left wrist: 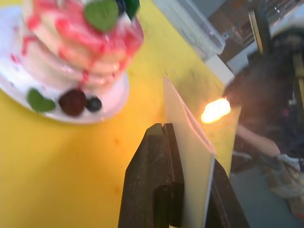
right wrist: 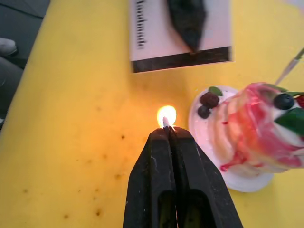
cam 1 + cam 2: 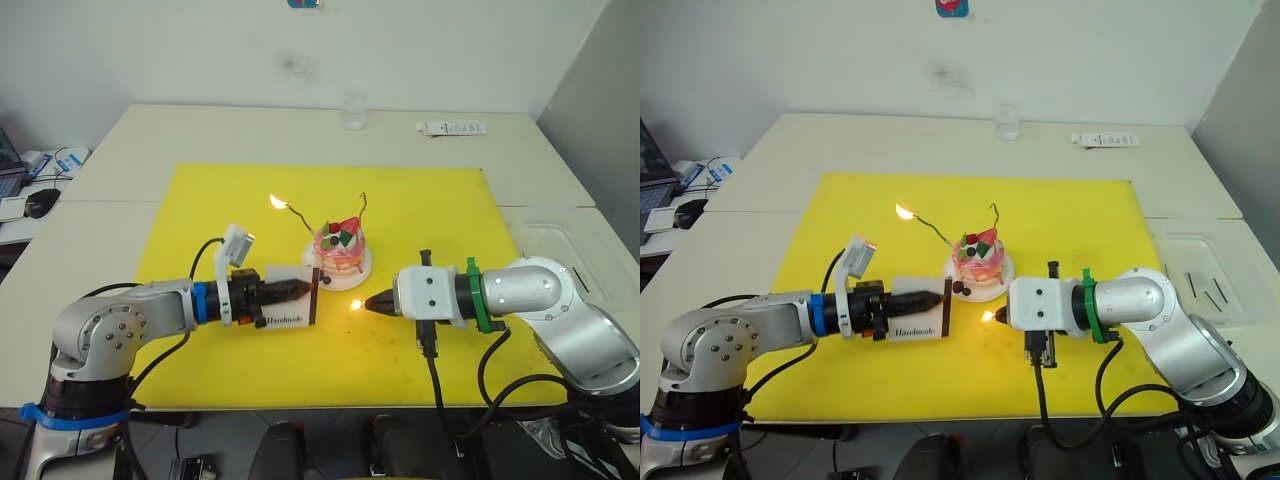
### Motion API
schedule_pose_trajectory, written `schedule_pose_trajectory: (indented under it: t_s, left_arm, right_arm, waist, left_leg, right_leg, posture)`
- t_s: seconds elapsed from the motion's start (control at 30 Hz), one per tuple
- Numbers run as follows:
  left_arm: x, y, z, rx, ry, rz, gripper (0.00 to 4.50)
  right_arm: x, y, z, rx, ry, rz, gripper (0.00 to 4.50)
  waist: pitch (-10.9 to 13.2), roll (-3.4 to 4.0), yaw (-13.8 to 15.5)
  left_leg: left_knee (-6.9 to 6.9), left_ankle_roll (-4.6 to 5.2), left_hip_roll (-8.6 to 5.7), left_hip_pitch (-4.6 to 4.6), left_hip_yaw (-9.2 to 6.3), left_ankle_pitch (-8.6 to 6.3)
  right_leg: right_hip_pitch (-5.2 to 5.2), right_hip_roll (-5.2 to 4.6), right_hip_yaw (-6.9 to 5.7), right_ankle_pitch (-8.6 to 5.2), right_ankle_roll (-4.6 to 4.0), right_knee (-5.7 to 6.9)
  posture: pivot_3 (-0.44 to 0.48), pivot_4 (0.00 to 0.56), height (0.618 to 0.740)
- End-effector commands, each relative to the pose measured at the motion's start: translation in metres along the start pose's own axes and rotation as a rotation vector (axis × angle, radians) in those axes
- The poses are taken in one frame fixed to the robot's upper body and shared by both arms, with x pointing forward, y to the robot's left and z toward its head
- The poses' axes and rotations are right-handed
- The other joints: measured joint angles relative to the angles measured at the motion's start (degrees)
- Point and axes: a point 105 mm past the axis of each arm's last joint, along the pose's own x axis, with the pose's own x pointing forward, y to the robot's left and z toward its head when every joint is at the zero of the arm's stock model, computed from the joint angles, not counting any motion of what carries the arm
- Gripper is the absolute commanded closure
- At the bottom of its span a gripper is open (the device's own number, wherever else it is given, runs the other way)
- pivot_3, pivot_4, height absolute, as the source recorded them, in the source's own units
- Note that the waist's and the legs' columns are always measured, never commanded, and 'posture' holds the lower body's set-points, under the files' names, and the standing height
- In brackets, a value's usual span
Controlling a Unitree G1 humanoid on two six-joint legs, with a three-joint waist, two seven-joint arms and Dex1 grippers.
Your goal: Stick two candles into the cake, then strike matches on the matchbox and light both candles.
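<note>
Two grippers work over the middle of the yellow mat (image 3: 200, 200), facing each other across a small gap. The right gripper (image 3: 372, 304) has its black fingers pressed tight on a match (image 2: 166, 121), of which little more than the burning tip shows past the fingertips; the flame sits low over the mat, just beside the white plate (image 3: 362, 268) at about its 5 o'clock. Held so short, the match gives firm control, but I judge the fire is close to the fingers and leaves little time.

The left gripper (image 3: 300, 289) is clamped on the matchbox (image 3: 287, 296), standing it on edge with "Handmade" facing the camera and the black strip turned toward the right arm. That pose presents the striking edge, and keeps the box steady against a sideways stroke.

The cake (image 3: 340, 245) sits on its plate just past the two grippers, near the mat's centre. Both candles are planted in it: one candle (image 3: 298, 216) leans out toward 10 o'clock and burns at its tip, the other candle (image 3: 363, 206) rises toward 1 o'clock with no flame that I can see. The remaining step looks to be carrying the lit match up to that second wick.

Far back on the desk (image 3: 200, 130) stand a clear glass (image 3: 352, 110) and a white remote (image 3: 450, 128).
</note>
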Motion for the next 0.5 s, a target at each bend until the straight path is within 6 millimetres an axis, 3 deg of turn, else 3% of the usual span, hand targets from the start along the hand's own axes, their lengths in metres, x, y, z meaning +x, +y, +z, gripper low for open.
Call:
schedule_pose_trajectory:
  t_s: [0.03,0.23,0.4,0.5]
  left_arm:
    - [0.0,-0.017,-0.011,0.05,0.06,-0.066,4.5]
    - [0.006,-0.02,-0.025,0.07,0.093,-0.08,4.5]
    - [0.009,-0.018,-0.021,0.082,0.084,-0.082,4.5]
    - [0.01,-0.018,-0.019,0.088,0.08,-0.084,4.5]
  right_arm:
    - [-0.015,-0.021,0.004,-0.028,0.012,-0.11,4.49]
    - [-0.031,-0.066,0.011,-0.067,0.021,-0.299,4.49]
    - [-0.034,-0.093,0.02,-0.101,-0.002,-0.41,4.49]
    - [-0.031,-0.099,0.025,-0.109,-0.018,-0.429,4.49]
  waist:
    - [0.0,0.0,0.03]
    - [0.0,0.0,0.01]
    - [0.0,0.0,0.0]
    - [0.0,0.0,0.0]
  left_leg:
    - [0.0,0.0,-0.02,0.0,0.03,0.0]
    - [0.05,0.0,-0.09,0.01,0.1,0.0]
    - [0.01,0.01,-0.05,-0.01,0.07,0.0]
    - [-0.01,0.01,-0.05,-0.04,0.07,0.0]
  right_leg:
    - [0.0,-0.04,0.02,0.0,0.0,0.0]
    - [0.01,-0.15,0.06,0.02,-0.01,0.0]
    - [-0.02,-0.06,0.05,0.01,-0.04,-0.02]
    - [-0.05,-0.04,0.05,0.0,-0.05,-0.02]
  posture:
    - [0.0,0.15,0.74]
    - [0.0,0.15,0.74]
    - [0.0,0.15,0.74]
    - [0.0,0.15,0.74]
